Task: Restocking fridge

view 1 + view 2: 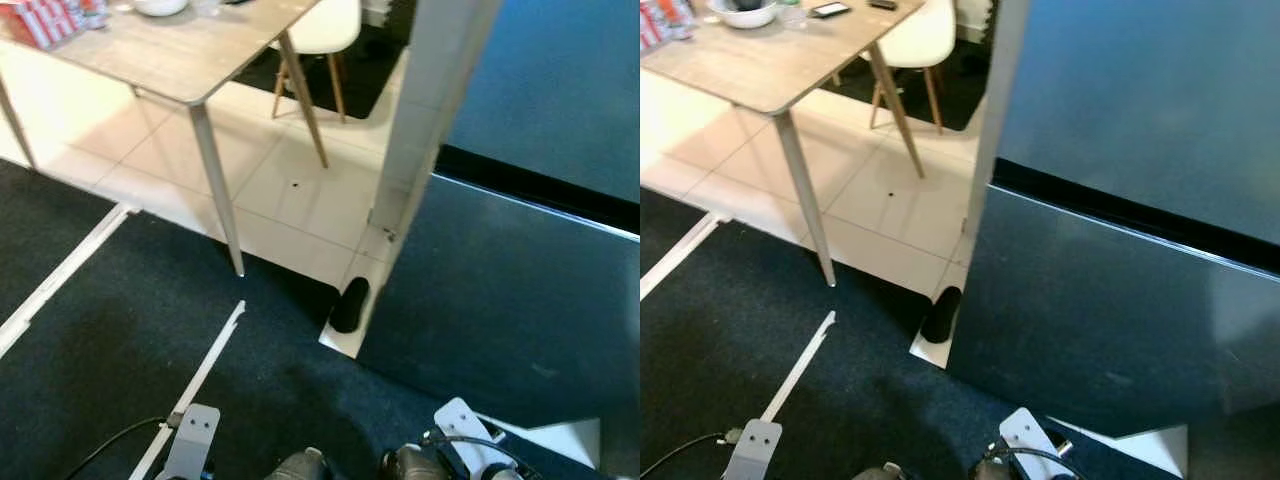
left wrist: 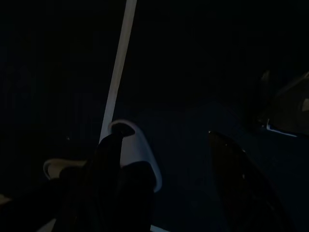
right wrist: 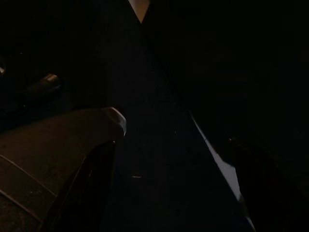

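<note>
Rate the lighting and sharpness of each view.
Head views: bright, slightly soft; the tiled floor is washed out beside the dark fridge. Left wrist view: nearly black, a pale strip visible. Right wrist view: equally dark, fingers in silhouette.

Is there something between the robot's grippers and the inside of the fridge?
Yes. The fridge stands right ahead with its dark doors closed, so they block the way inside. Both arms hang low near the carpet; nothing else stands before the doors.
</note>
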Controlling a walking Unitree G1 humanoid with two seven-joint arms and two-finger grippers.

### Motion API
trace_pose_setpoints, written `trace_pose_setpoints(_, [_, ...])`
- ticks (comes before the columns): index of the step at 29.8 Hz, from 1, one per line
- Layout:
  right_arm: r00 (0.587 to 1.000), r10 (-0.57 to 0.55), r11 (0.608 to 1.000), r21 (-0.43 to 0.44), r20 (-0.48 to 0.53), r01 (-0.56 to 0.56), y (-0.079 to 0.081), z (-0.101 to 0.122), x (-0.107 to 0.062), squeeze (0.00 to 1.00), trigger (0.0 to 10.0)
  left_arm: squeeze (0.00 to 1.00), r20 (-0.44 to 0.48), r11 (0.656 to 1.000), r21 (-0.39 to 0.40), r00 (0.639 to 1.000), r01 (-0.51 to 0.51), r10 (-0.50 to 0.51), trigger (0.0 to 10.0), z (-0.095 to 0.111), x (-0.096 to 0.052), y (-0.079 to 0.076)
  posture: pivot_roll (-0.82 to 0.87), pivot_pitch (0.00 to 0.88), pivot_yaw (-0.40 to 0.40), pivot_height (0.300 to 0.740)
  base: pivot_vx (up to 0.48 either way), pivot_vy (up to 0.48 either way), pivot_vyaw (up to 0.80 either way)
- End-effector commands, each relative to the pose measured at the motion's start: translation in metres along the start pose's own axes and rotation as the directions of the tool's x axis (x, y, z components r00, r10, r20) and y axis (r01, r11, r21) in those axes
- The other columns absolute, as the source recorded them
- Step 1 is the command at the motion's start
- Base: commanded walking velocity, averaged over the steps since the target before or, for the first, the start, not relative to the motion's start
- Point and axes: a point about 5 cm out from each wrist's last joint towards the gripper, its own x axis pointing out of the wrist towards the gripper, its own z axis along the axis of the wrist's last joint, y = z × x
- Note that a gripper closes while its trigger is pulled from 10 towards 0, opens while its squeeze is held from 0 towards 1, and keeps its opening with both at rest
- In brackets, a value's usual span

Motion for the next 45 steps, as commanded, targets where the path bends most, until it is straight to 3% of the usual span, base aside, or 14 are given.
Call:
trace_pose_setpoints(1, [1.000,0.017,1.000,-0.001,-0.007,-0.017,0.007,-0.007,-0.002,0.00,10.0,0.00,-0.029,1.000,0.009,1.000,-0.008,0.008,10.0,-0.010,-0.002,0.002,-0.04,0.159,-0.043,0.740,0.000,0.000,0.80])
trace_pose_setpoints(12, [0.997,-0.019,1.000,0.016,0.072,0.018,0.002,0.012,0.003,0.00,10.0,0.00,0.003,0.999,-0.006,0.999,-0.034,0.034,10.0,0.001,0.001,0.006,-0.04,0.156,-0.036,0.740,0.000,0.000,0.80])
trace_pose_setpoints(36, [0.995,-0.030,0.999,0.030,0.099,0.027,0.001,0.018,0.004,0.00,10.0,0.00,0.035,0.999,-0.012,0.998,-0.044,0.044,10.0,0.010,0.004,0.007,-0.04,0.162,-0.033,0.740,0.000,0.000,0.80])
trace_pose_setpoints(45, [0.992,-0.037,0.999,0.033,0.123,0.033,-0.001,0.025,0.005,0.00,10.0,0.00,0.072,0.996,-0.048,0.995,-0.071,0.074,10.0,0.022,0.006,0.012,-0.04,0.163,-0.035,0.740,0.000,0.000,0.80])
